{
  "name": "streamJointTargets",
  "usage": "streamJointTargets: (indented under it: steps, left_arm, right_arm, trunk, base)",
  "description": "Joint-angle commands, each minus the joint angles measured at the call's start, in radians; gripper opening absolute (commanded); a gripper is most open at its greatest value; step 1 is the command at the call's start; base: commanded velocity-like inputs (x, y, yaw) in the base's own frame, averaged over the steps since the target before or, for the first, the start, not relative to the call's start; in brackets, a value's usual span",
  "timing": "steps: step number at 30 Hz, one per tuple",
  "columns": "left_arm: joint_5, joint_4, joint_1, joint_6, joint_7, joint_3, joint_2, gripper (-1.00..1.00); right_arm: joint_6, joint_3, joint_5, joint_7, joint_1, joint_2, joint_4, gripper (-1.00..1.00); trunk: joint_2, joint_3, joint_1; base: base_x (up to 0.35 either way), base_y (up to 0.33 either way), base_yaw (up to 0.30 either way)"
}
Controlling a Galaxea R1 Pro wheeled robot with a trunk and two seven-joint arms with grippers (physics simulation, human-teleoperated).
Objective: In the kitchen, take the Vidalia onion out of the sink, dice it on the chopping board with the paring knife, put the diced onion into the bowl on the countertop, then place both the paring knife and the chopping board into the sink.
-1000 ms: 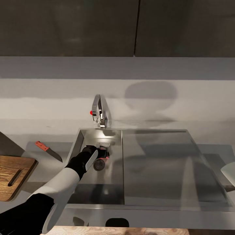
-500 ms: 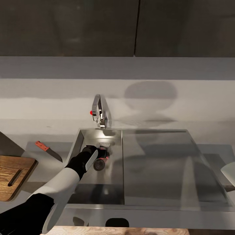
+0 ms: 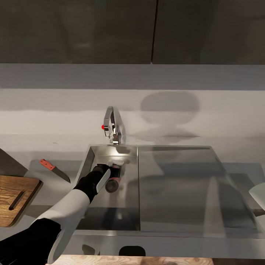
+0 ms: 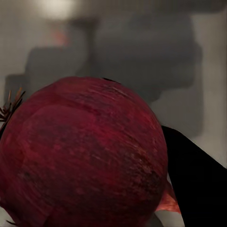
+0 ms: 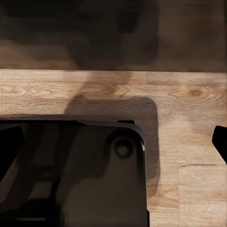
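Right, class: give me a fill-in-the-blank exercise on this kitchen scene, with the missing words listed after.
1. The left gripper reaches into the ____.
2. The fruit-like thing close to the left wrist camera is a dark red ____.
3. The knife lies between the sink and the ____.
4. The knob on the tap is ____.

Missing words: sink; onion; chopping board; red

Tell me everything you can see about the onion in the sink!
The onion is round and dark red, with a dry, streaky skin and a tuft of brown, wiry roots at one end. It sits in the steel sink basin, below the tap and close to the drain. The left gripper has reached down around it; one black finger lies against its side. Whether the fingers squeeze it cannot be told.
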Motion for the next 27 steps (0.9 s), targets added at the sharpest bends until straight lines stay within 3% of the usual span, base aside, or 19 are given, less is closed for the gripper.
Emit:
streamJointTargets:
  steps: [1,15,27]
  left_arm:
    - [0.009,-0.001,-0.001,0.004,0.008,-0.005,0.001,-1.00]
    - [0.009,-0.022,-0.001,0.004,0.008,-0.005,0.001,-1.00]
    - [0.010,-0.101,-0.001,0.009,0.011,-0.006,0.001,-1.00]
  right_arm:
    - [-0.001,0.009,-0.004,-0.008,0.001,-0.001,-0.003,1.00]
    - [-0.001,0.009,-0.004,-0.008,0.001,-0.001,-0.003,1.00]
    - [-0.007,0.009,-0.005,-0.008,0.001,0.000,-0.007,1.00]
  trunk:
    - [-0.002,-0.001,0.001]
    - [-0.002,-0.001,0.001]
    - [-0.002,-0.001,0.001]
  base:
    - [0.000,0.000,0.000]
    - [0.000,0.000,0.000]
    - [0.000,0.000,0.000]
